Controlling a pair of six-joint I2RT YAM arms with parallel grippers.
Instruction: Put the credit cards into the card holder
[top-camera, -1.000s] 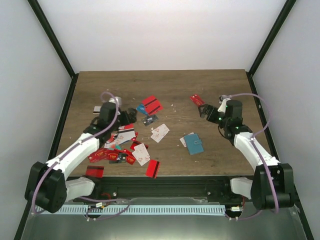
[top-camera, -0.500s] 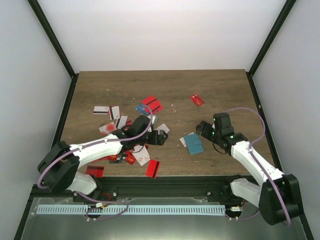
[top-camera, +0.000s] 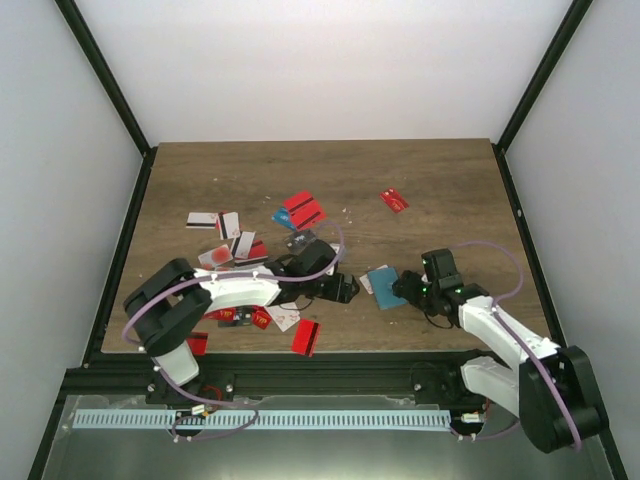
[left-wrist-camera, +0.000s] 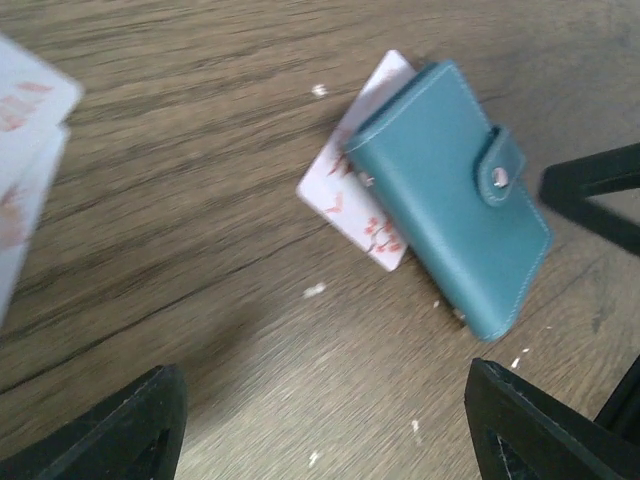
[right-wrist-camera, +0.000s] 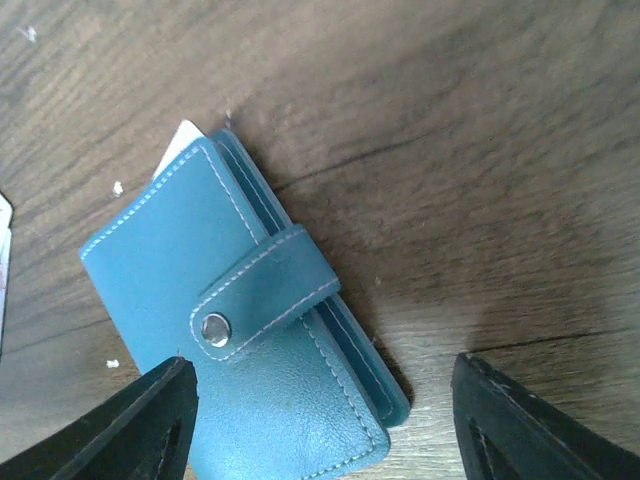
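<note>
The teal card holder lies shut on the table, its snap strap fastened. A white credit card with red marks pokes out from under its far edge. My left gripper hovers open just left of the card holder, empty. My right gripper is open just right of it, low over its strap end, touching nothing. Several credit cards lie scattered at centre left: red ones, striped white ones, and a lone red one at back right.
A red card and another lie near the table's front edge. The left forearm stretches over the card pile. The right gripper's black fingers show at the right edge of the left wrist view.
The left arm swung from the back-left cards rightward to beside the card holder. The right arm pulled back from the far red card down to the holder's right side. Both grippers stayed open.
</note>
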